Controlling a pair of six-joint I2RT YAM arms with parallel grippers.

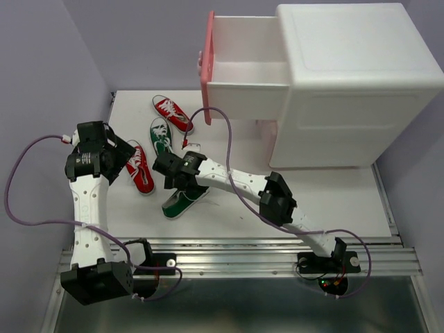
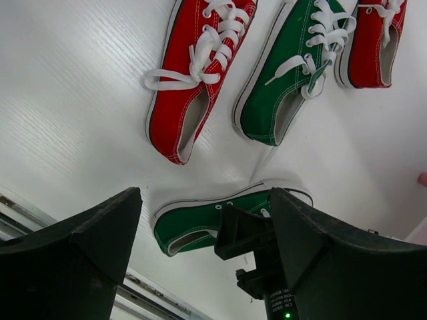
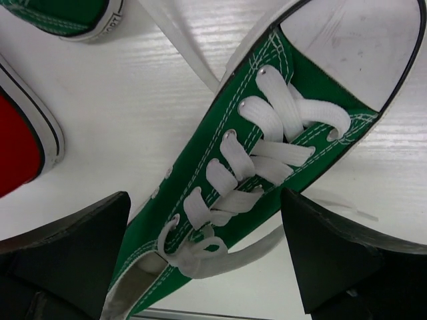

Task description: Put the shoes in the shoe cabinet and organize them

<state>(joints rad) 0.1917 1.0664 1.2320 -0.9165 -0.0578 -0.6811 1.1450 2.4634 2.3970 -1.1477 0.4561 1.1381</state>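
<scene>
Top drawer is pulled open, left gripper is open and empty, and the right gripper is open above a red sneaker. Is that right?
Not quite. The sneaker under the right gripper is green, not red; the right wrist view shows it. The top drawer is pulled open, and the left gripper is open and empty.

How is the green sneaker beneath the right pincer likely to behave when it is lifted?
The green sneaker has soft-looking canvas sides, which would probably squash in the open right pincer. Its loose laces would likely dangle and might snag. It looks small and flat-soled, so probably light and unlikely to roll.
</scene>
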